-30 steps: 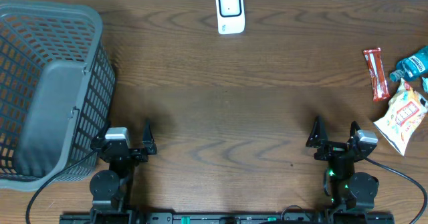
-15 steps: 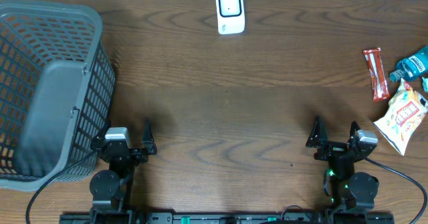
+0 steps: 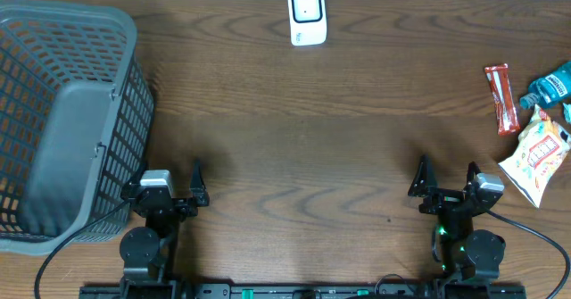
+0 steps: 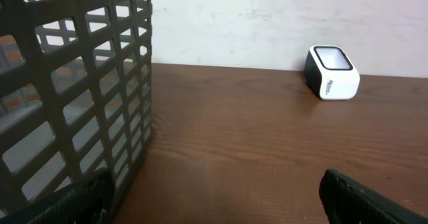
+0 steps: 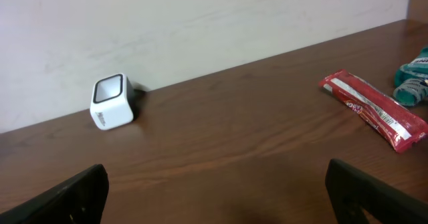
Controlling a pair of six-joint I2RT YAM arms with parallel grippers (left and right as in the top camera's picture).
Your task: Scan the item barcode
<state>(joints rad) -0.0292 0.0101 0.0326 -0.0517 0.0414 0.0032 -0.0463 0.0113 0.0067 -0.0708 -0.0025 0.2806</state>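
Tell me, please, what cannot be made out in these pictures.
Overhead: teal pouch cut off by right edge.
Overhead: barcodes on red bar and snack bag too small to see.
Right wrist: snack bag out of frame.
Overhead: basket cut off by left edge.

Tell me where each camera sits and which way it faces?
Overhead: above the table, looking straight down; left end effector and right end effector show, open.
Left wrist: on the left arm, facing the basket and scanner; own fingertips show.
Right wrist: on the right arm, facing scanner and snack bar; own fingertips show.
Shared: all see the scanner.
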